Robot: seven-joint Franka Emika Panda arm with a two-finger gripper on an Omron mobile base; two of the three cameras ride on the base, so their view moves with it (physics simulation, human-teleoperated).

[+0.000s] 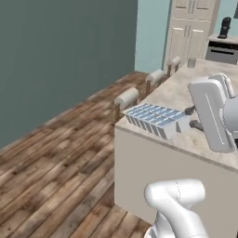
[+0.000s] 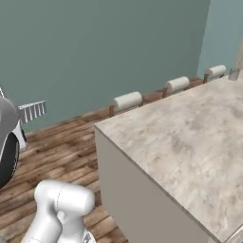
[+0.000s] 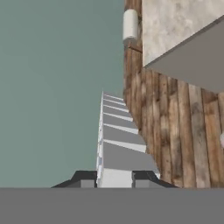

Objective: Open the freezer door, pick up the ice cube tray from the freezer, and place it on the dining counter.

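The pincer (image 3: 114, 179) is nearly closed on one short end of the ice cube tray (image 3: 114, 133); in the hand view its two dark fingertips (image 3: 85, 178) press against that end from either side, and the tray runs straight out ahead of them.

The tray is a small, pale blue-white rectangle divided by thin white ribs into rows of square cells. In the left base view the tray (image 1: 155, 118) lies roughly level, its cells facing up, two rows side by side along its length, with whitish cell sides and dark upright gaps between them below the rim. In the right base view just the far end of the tray (image 2: 32, 111) shows, its ribs like a row of short white bars.

In the left base view the tray hangs out from the pincer at the corner of the bench (image 1: 186, 90), just above the beige marbled top; whether it touches the stone cannot be told. In the hand and right base views it appears off to the side of the bench (image 2: 190, 137), over the wooden floor (image 3: 175, 122) and against the teal wall (image 2: 95, 47).

Beyond the tray, round-backed stools (image 2: 128, 100) line the bench's far edge.
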